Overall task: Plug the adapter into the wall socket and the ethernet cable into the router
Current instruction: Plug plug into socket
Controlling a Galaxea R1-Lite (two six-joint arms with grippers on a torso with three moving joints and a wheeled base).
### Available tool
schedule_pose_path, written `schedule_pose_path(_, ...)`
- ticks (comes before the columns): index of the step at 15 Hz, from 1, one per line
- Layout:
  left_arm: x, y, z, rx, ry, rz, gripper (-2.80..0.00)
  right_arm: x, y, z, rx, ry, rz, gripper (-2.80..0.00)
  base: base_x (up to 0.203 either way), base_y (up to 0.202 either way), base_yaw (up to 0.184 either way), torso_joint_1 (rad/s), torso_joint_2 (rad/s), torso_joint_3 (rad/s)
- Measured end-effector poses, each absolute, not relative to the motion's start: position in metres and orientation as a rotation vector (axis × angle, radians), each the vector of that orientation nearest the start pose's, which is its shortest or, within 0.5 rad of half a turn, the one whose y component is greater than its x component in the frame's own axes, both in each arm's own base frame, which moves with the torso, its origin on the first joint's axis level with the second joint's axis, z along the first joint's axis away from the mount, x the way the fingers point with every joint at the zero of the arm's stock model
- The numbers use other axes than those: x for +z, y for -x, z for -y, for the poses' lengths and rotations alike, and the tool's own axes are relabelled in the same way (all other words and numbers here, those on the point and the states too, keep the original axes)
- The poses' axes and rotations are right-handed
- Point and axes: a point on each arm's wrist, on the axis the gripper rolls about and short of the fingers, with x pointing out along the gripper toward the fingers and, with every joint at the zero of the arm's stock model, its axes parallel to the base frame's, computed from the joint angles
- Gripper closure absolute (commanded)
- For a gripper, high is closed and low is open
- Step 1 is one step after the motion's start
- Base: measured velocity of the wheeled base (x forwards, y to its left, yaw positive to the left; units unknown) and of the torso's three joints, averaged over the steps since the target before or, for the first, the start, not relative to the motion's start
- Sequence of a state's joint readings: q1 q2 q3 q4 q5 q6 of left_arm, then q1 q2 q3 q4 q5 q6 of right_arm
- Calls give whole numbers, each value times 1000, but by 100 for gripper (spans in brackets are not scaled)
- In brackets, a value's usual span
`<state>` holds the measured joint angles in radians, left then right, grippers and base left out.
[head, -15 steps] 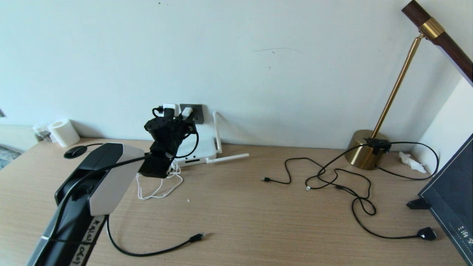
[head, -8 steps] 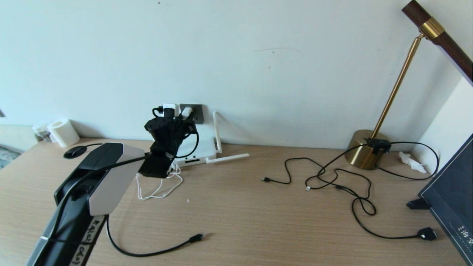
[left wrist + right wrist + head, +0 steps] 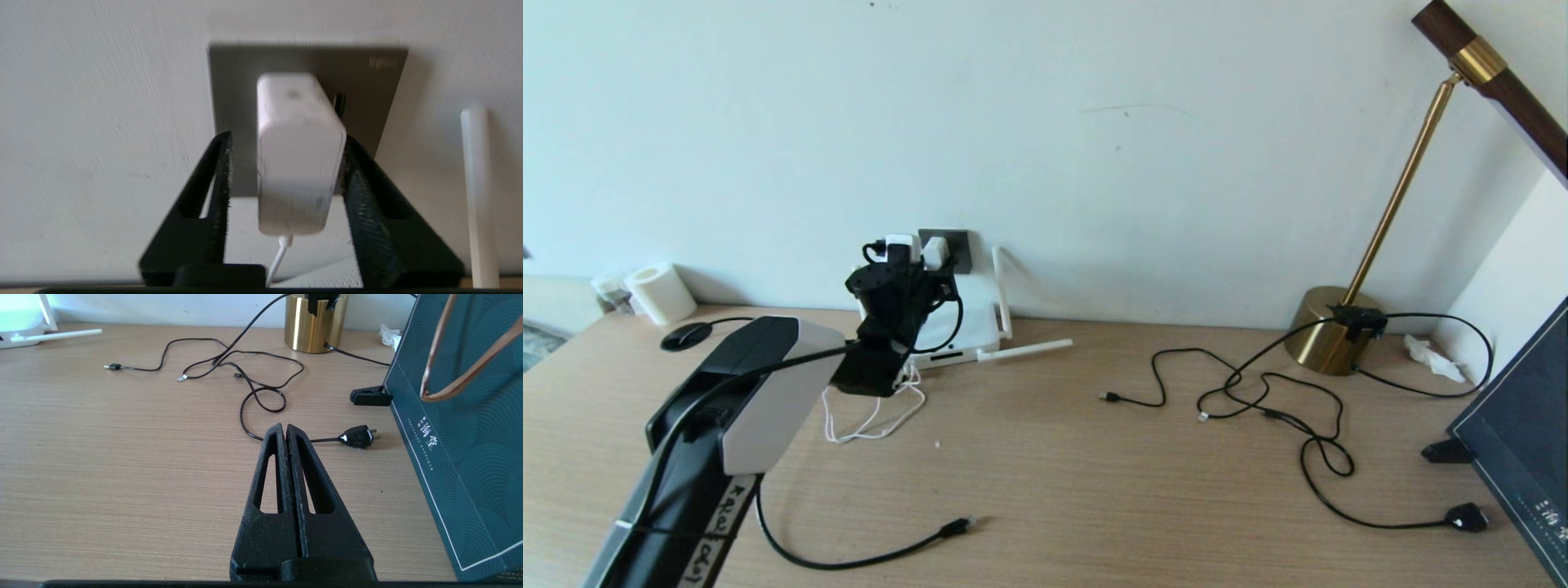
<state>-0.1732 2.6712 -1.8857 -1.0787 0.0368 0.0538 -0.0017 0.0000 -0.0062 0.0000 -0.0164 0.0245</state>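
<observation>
Left pincer seemingly released adapter in wall socket.

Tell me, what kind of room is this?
Probably a home or office desk corner: a long wooden desk against a plain wall, a brass desk lamp, and a flat white router with stick antennas beside a dark grey wall socket.

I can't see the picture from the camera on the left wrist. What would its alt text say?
A white adapter sits against a dark grey wall socket, between the open jaws of the left gripper, with a gap on one side. Its thin white cord hangs down, and a white router antenna stands nearby.
</observation>
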Motion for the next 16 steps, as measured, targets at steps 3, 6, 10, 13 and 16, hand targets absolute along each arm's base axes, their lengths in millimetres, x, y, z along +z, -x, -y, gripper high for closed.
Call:
schedule_pose_path(3, 97, -534, 92, -126, -21, 310, -280, 77, 23, 0, -18, -24, 6, 0, 0, 0, 0, 0, 0, 0)
schedule_pose_path(6, 98, -534, 93, -130, -20, 313, -280, 77, 23, 0, -18, -24, 6, 0, 0, 0, 0, 0, 0, 0)
schedule_pose_path(10, 99, -526, 97, -140, -20, 306, -280, 77, 23, 0, -18, -24, 6, 0, 0, 0, 0, 0, 0, 0)
schedule_pose_path(13, 100, -509, 97, -151, -20, 283, -280, 77, 23, 0, -18, -24, 6, 0, 0, 0, 0, 0, 0, 0)
schedule_pose_path(16, 126, -481, 94, -174, -21, 283, -280, 77, 23, 0, -18, -25, 6, 0, 0, 0, 0, 0, 0, 0)
